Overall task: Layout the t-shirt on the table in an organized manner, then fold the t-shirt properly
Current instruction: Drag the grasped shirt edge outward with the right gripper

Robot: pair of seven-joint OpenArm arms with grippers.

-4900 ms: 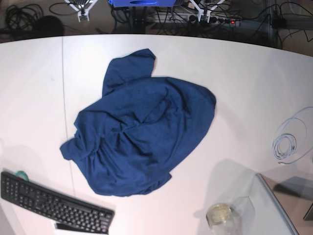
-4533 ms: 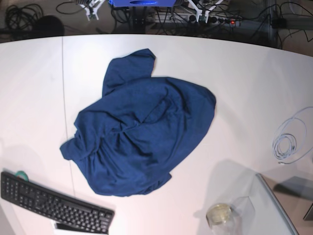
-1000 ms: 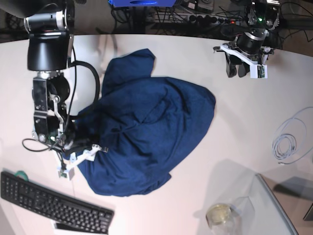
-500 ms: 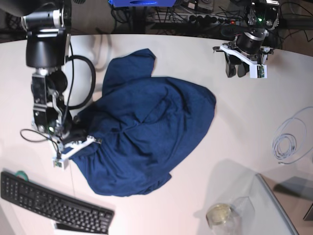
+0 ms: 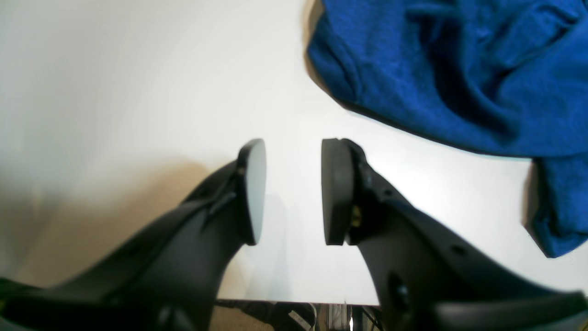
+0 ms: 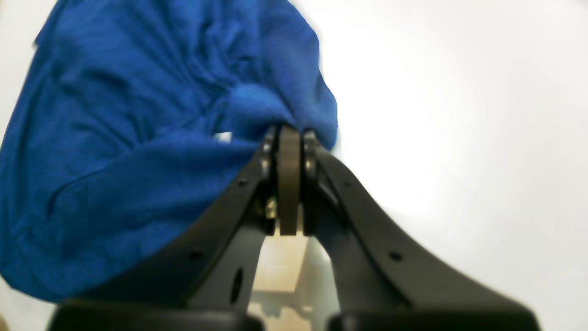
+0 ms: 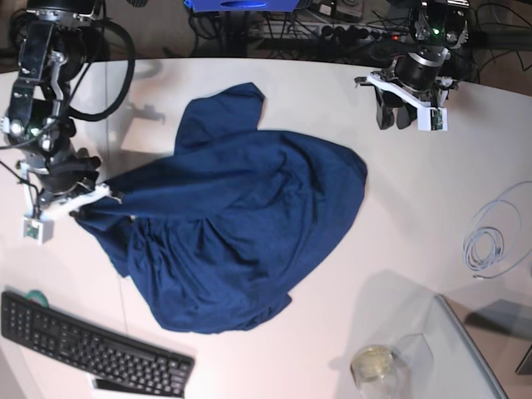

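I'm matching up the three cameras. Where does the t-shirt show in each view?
Base: t-shirt at centre, on the table.
Left wrist: upper right, beyond the open left hand.
Right wrist: left half, pinched by the right hand.
Shared landmark: the white table.

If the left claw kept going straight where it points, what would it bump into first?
Most likely the bare white table. The left gripper stands open with only tabletop ahead of it; the t-shirt lies off to one side, though depth is hard to judge.
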